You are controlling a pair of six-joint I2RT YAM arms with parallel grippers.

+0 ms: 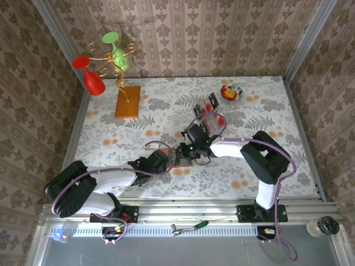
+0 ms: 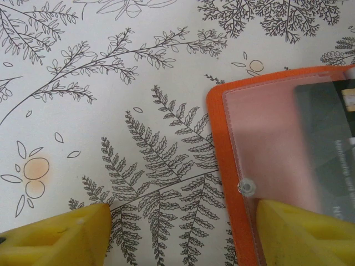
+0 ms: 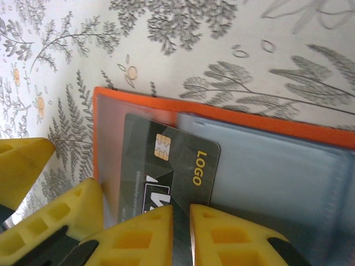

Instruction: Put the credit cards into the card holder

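Right tool [image 3: 181, 215] slightly open over black card [image 3: 166, 163] (wrist view reads LOGO), left tool [image 2: 183, 208] spread

Bright, even light fills the overhead view, leaving only soft shadows on the table [image 1: 111, 133]. At my left wrist the fern print [image 2: 155, 166] is sharp while my left fingertips [image 2: 299, 233] blur. At my right wrist, the clear sleeve of the card holder [image 3: 266, 166] shows a milky sheen, the black card [image 3: 138, 149] reads crisp, and my right fingers [image 3: 233, 238] are soft.
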